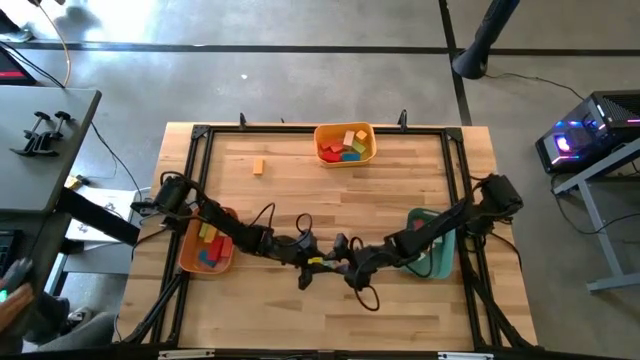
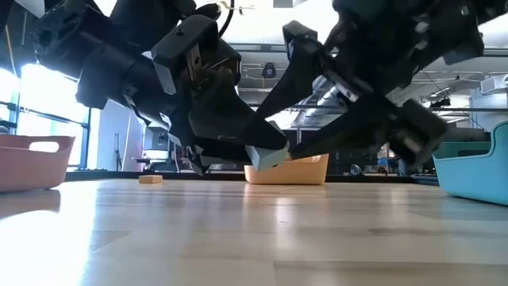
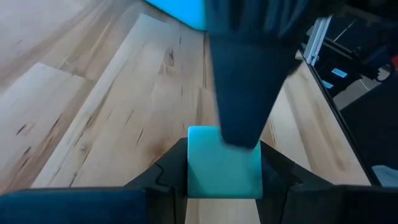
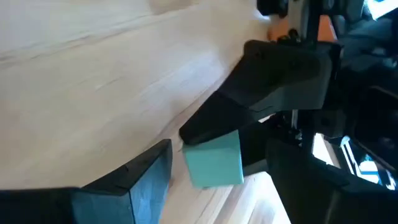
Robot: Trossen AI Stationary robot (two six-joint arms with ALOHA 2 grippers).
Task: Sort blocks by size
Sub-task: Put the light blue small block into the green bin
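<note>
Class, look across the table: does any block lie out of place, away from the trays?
Yes. One small orange block lies alone on the bare table, left of the yellow tray, while the other blocks, except the held teal one, sit in trays.

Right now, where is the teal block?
The teal block is clamped in the left claw, held above the table's middle front, with the open right claw right beside it.

Three trays stood on the surface (image 1: 300,210): one orange tray (image 1: 190,262), one yellow tray (image 1: 345,158), one teal tray (image 1: 447,262). One small orange block (image 1: 258,167) lay loose. One teal block (image 3: 224,171) was present between the two arms; tray contents could not be counted exactly.
</note>
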